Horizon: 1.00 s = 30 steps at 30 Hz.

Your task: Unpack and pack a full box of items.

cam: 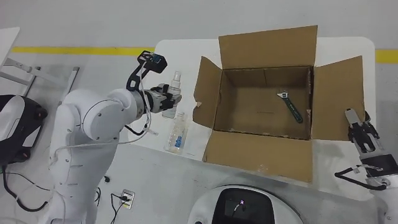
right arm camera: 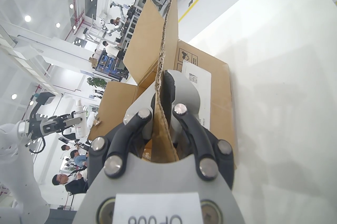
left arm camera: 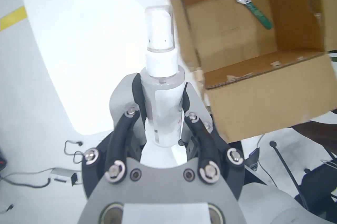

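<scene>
While level, bottle in left hand

We see the cardboard box on the table, with a wrench lying in it near the right wall. Left of the box, the left gripper grips a spray bottle held level. A second bottle lies on the table, just nearer the robot. The right gripper clamps the box's right flap.
</scene>
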{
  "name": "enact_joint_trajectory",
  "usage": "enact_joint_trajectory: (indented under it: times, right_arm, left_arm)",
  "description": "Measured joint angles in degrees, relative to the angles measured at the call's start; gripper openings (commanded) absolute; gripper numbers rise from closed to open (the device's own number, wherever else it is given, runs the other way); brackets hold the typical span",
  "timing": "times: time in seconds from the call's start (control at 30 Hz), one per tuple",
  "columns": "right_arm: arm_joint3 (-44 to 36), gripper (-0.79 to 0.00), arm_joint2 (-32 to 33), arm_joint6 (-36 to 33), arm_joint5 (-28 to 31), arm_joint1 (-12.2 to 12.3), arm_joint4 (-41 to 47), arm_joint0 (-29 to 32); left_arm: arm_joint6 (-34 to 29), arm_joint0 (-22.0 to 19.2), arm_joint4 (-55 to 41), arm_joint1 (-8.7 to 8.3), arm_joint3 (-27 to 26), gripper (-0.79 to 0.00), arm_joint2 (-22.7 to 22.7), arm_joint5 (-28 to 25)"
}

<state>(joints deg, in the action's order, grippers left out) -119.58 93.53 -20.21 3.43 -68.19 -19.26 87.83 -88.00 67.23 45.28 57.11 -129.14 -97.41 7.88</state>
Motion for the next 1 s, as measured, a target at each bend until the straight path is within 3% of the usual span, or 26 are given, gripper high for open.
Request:
enact_joint_trajectory:
  times: [0.2, 0.43, 0.6, 1.0]
  right_arm:
    - [0.27, -0.785, 0.35, -0.17, 0.15, 0.05, 0.39, 0.19]
    - [0.26, -0.785, 0.45, -0.35, 0.17, 0.10, 0.58, 0.40]
    - [0.26, -0.785, 0.78, -0.04, 0.28, 0.11, 1.23, 0.73]
    - [-0.70, -0.785, 1.72, 0.01, 0.23, 0.20, 1.50, 1.95]
  left_arm:
    - [0.00, 7.16, 2.11, -2.24, 0.41, -0.785, -2.37, -0.30]
    - [0.00, 10.67, 2.87, -3.33, 2.37, -0.785, 1.74, 1.03]
    - [0.09, 10.30, 2.23, -3.41, 4.24, -0.785, 5.89, 2.81]
    - [8.33, 5.97, 3.30, -2.24, 16.50, -0.785, 16.69, 7.56]
